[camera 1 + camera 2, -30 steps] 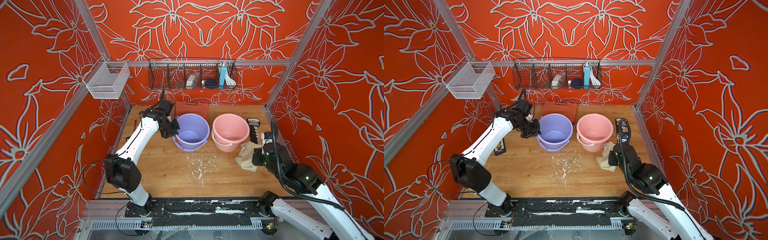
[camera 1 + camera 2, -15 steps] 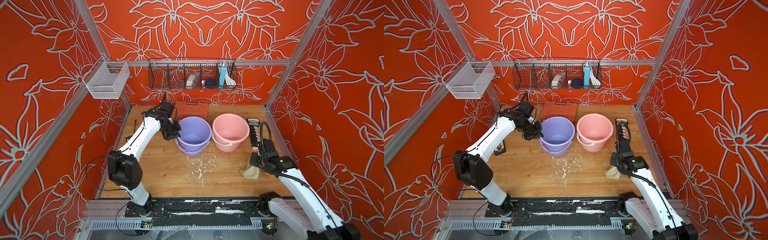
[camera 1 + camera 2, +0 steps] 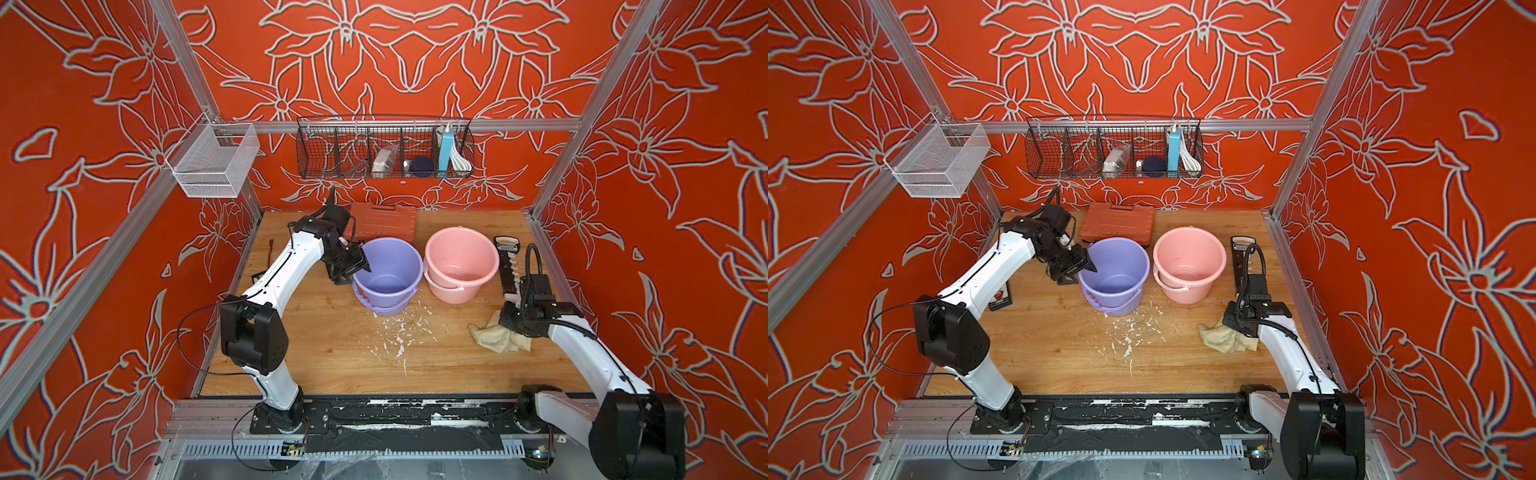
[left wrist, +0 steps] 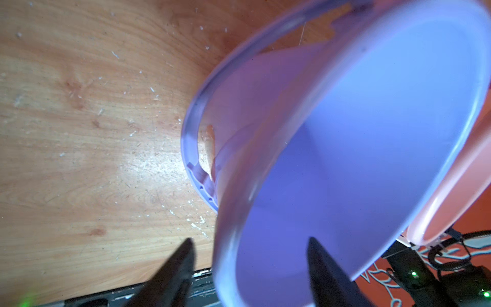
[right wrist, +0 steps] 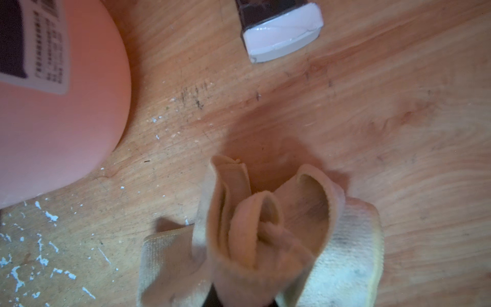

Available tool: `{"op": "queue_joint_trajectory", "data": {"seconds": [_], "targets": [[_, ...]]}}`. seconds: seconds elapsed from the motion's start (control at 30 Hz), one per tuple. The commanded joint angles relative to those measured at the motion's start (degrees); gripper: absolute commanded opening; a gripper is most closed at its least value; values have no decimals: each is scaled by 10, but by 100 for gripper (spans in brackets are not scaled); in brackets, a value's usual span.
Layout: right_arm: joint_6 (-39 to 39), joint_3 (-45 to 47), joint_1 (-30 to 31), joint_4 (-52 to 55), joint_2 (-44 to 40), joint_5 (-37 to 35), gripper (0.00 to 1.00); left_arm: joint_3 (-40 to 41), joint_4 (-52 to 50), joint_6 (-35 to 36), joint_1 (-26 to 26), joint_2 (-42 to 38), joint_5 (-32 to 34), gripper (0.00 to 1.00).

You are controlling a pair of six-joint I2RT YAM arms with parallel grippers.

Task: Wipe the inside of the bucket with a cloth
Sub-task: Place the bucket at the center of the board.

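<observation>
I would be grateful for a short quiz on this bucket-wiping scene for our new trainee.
1. True or false: the cloth lies inside the purple bucket.
2. The left gripper is: A) open, astride the purple bucket's rim; B) shut on the cloth; C) shut and empty.
3. Fill in: the right gripper is shut on the ____.
Key: 1 false, it sits bunched on the table; 2 A; 3 cloth.

Both top views: high at front, angled down, sharing round lilac plastic bucket (image 3: 386, 266) (image 3: 1115, 266). Left wrist view: close at its rim. Right wrist view: low, away from it.
</observation>
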State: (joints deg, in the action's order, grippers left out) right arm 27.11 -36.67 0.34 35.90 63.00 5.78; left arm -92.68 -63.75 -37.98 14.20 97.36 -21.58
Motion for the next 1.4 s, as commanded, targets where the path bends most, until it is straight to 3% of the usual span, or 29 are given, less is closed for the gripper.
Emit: {"op": "queue_joint_trajectory", "data": {"seconds": [0.0, 0.13, 0.2, 0.27, 0.3, 0.43, 0.53, 0.67, 0.73, 0.83, 0.87, 0.93, 1.03, 1.1, 1.23, 1.37], "targets": [[-20, 7, -9, -13, 6, 10, 11, -32, -21, 10, 0, 0, 5, 83], [-18, -2, -13, -8, 6, 16, 21, -59, -20, 9, -1, -5, 6, 99], [-18, -11, -13, 2, 4, 13, 41, -72, -13, 8, -1, -15, 16, 99], [-20, -20, -14, 12, -1, 15, 96, -92, -11, 19, -1, -27, 46, 99], [-22, -23, -14, 15, -4, 15, 98, -106, -21, 26, -1, -29, 75, 99], [-22, -48, -14, 48, -33, 8, 98, -171, -79, 75, -6, -24, 180, 99], [-12, -85, -14, 67, -71, 5, 98, -161, -67, 96, -24, -40, 206, 99], [-7, -145, -13, 78, -92, -7, 98, 3, 104, 44, -84, -141, 166, 99], [-17, -168, -14, 71, -89, -23, 98, 105, 207, 17, -108, -207, 204, 99], [-23, -191, -13, 42, -80, -50, 98, 249, 377, 37, -119, -301, 285, 99], [-28, -202, -13, 35, -72, -58, 98, 272, 391, 45, -120, -315, 324, 99], [-49, -226, -13, 21, -46, -61, 98, 271, 371, 94, -122, -304, 377, 99], [-77, -276, -12, 24, 11, -35, 98, 288, 393, 194, -124, -276, 397, 99], [-96, -290, -13, 12, 37, -27, 98, 324, 435, 202, -131, -271, 412, 99], [-83, -271, -12, -37, 63, -42, 98, 432, 572, 252, -153, -259, 392, 99], [-120, -199, -12, -131, 41, -52, 98, 560, 731, 300, -164, -254, 374, 99]]}}
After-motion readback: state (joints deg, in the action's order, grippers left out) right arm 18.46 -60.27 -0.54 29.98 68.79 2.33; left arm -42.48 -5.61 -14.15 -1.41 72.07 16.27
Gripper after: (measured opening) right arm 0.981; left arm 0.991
